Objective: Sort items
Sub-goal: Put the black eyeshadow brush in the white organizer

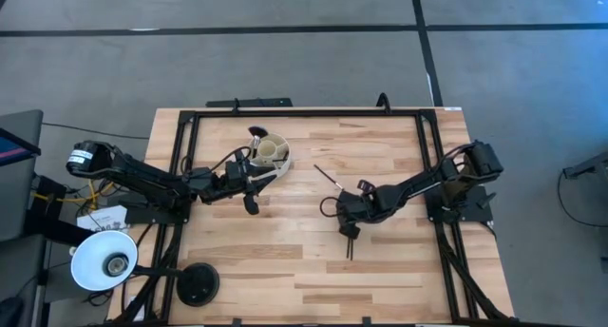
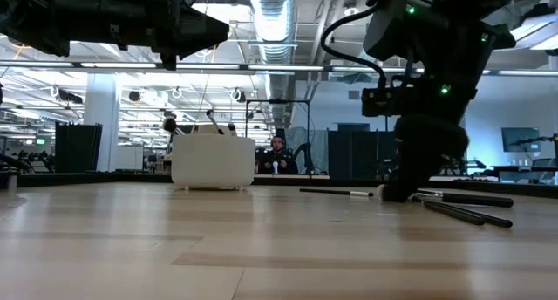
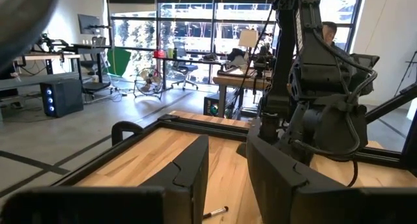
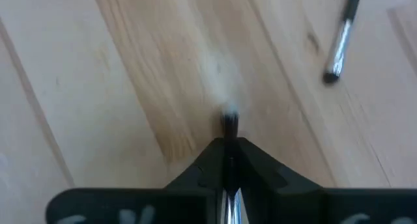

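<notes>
Several thin dark makeup brushes lie flat on the wooden table: one (image 1: 328, 178) toward the far side, also in the right wrist view (image 4: 340, 42), and others (image 1: 350, 243) near my right gripper (image 1: 348, 222). That gripper is low over the table (image 2: 410, 182) and shut on a brush. The round cream cup (image 1: 273, 153) stands on the table with brushes (image 2: 170, 124) sticking up out of it. My left gripper (image 1: 251, 203) hovers open just on the near side of the cup, its fingers (image 3: 189, 175) around nothing. My right gripper pinches a thin brush between its two fingers (image 4: 257, 165), coming from above and pointing down. The brush runs along the fingers. Its silvery ferrule (image 4: 228, 208) sits between them, and its dark bristle tip (image 4: 228, 122) sticks out beyond the fingertips toward the table.
A black metal frame (image 1: 304, 112) borders the table's far, left and right sides. A white lamp (image 1: 103, 260) and a round black base (image 1: 198, 284) sit at the near left corner. There is bare wood (image 1: 285, 260) across the near half. A person (image 2: 277, 152) sits in the room beyond.
</notes>
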You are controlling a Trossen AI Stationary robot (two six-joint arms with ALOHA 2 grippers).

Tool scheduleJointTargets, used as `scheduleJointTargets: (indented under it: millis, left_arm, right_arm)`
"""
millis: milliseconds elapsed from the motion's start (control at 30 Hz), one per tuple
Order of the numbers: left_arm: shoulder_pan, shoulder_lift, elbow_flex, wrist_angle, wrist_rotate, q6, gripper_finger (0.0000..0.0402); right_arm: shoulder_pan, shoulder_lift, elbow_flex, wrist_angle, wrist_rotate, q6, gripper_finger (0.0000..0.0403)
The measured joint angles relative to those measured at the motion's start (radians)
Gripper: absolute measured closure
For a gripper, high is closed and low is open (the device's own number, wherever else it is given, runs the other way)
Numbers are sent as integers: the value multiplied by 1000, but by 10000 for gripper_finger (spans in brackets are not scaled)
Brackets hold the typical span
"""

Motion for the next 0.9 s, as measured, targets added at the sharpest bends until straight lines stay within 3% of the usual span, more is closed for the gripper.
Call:
scheduleJointTargets:
  millis: [167, 367, 633, 700, 833, 900]
  left_arm:
    - [0, 0, 0, 0, 0, 0, 300]
    - [0, 0, 0, 0, 0, 0, 300]
    - [0, 0, 0, 0, 0, 0, 300]
    - [0, 0, 0, 1, 0, 0, 300]
    - [0, 0, 0, 5, 0, 0, 300]
    - [0, 0, 0, 6, 0, 0, 300]
  right_arm:
    - [-4, -45, -2, 147, 7, -54, 393]
    - [-20, -99, 1, 469, 2, -263, 390]
    - [-183, -105, 3, 1025, -2, -579, 396]
    - [-245, -74, 3, 1193, -45, -651, 396]
    - [-373, 46, 4, 1546, -291, -684, 394]
    - [-422, 131, 19, 1690, -359, -654, 395]
